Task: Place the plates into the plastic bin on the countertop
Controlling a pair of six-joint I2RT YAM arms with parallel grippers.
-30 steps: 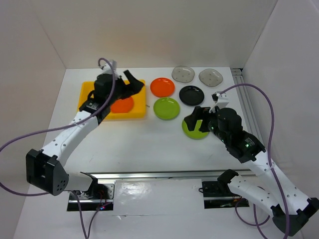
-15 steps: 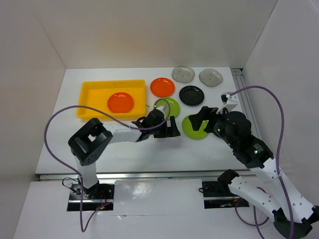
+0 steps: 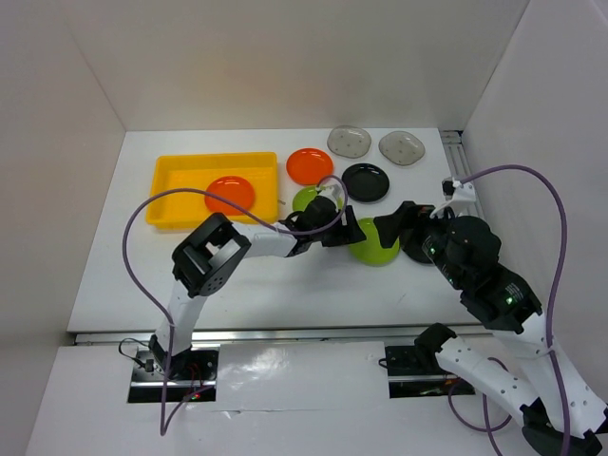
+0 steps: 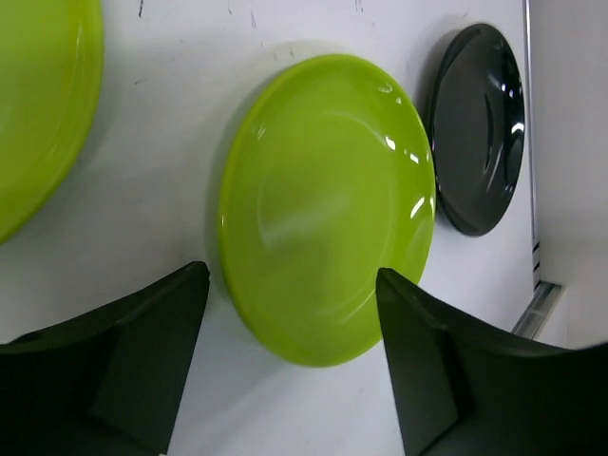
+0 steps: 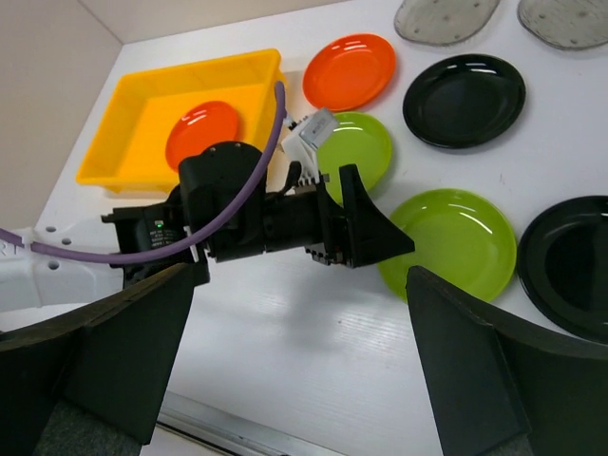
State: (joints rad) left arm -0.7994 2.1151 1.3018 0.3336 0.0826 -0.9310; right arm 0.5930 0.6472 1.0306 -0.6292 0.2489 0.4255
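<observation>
One orange plate (image 3: 231,194) lies in the yellow bin (image 3: 176,190); seven more sit on the desk (image 3: 237,275). At the centre, the left end effector (image 4: 293,277), wide and empty, straddles the edge of a green plate (image 4: 328,204). The right end effector (image 5: 296,280) hovers wide and empty much higher up, clear of that pick. A black plate (image 5: 570,266) lies just beside the green one.

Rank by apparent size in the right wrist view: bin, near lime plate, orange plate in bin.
1. bin
2. near lime plate
3. orange plate in bin
The orange one lies farther from the camera, so true sizes may match.
</observation>
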